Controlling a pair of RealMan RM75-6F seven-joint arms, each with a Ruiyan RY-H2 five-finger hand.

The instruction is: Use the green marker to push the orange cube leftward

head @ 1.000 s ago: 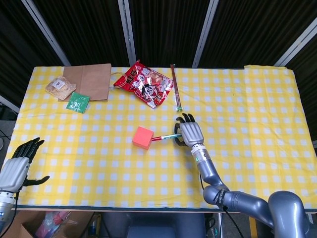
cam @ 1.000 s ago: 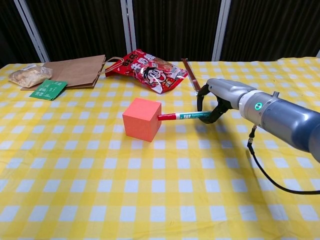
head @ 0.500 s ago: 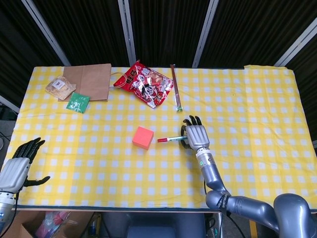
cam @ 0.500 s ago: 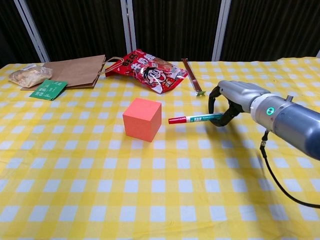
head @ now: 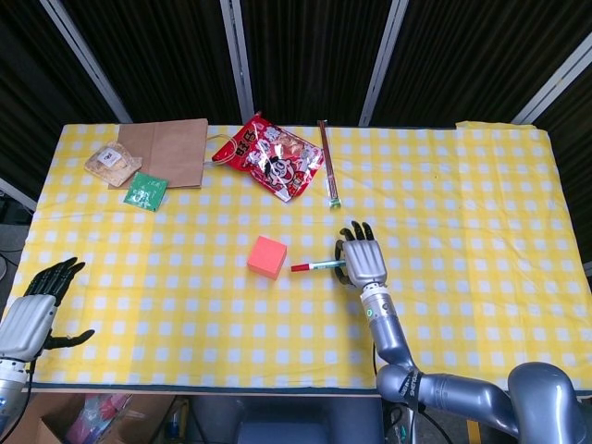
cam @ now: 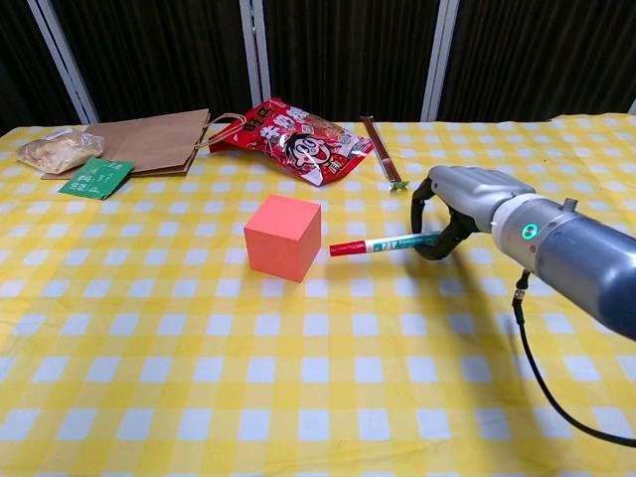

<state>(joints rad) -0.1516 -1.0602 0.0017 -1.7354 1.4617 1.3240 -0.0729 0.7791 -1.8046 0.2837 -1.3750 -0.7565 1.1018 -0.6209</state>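
Change: since a second ago the right hand (cam: 452,204) has drawn the green marker (cam: 383,243) back from the orange cube (cam: 283,237); its red tip then touched the cube's right face and now sits just beside it, apart. The cube has stayed put.
Near edge: the front border of the yellow checked tablecloth (head: 185,324) runs along the bottom of the head view; bare checks lie between it and the cube.
Left hand: the left hand (head: 32,310) hangs off the table's near left corner, at about 8 o'clock from the cube, fingers spread, holding nothing.
Open room: to the cube's 9 o'clock the cloth lies bare out to the left edge.
Orange cube: it rests near the middle of the table, well apart from every edge.
Right hand: at the cube's 3 o'clock, its fingers are curled round the marker's rear end, gripping it; the marker lies almost level, red tip toward the cube.
Far side: a red snack bag (head: 270,157) at 12 o'clock, a dark thin stick (head: 326,162) at 1 o'clock, and a brown paper bag (head: 169,151), a green packet (head: 145,191) and a clear-wrapped snack (head: 108,161) around 10 o'clock, all near the back edge.
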